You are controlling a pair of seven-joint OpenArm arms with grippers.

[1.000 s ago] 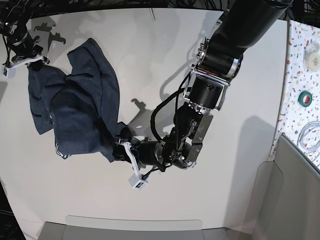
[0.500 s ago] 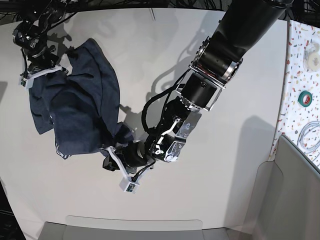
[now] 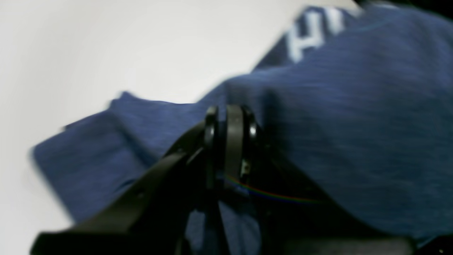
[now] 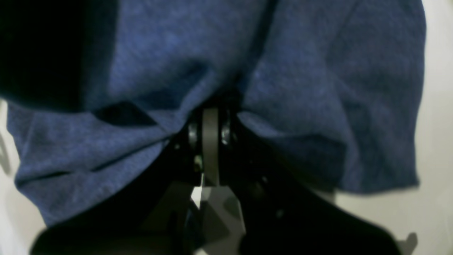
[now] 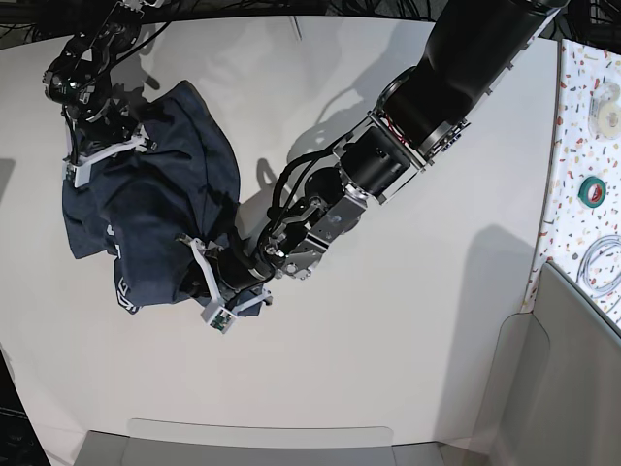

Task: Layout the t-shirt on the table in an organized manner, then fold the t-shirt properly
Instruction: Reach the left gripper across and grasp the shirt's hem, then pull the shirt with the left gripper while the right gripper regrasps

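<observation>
a dark navy-blue t-shirt (image 5: 155, 209) lies bunched and crumpled on the left part of a white table (image 5: 388, 340), seen from above in the base view. two black robot arms reach into it. the left gripper (image 5: 209, 277), on the arm that crosses in from the far right, sits at the near right edge of the cloth with its jaws closed together on a fold of the shirt. in the left wrist view the fingers (image 3: 226, 141) are pressed side by side, with blue fabric gathered around them and a strip of white lettering (image 3: 313, 30) showing at the far edge of the cloth; this view is blurred. the right gripper (image 5: 102, 150), at the far left of the table, is also clamped shut on the shirt near its far left edge. in the right wrist view its fingers (image 4: 210, 141) meet in a pinched crease, with folds of fabric spreading out to both sides. at the right edge of the base view is a narrow speckled surface (image 5: 582, 175) carrying a green tape roll (image 5: 593, 190).
</observation>
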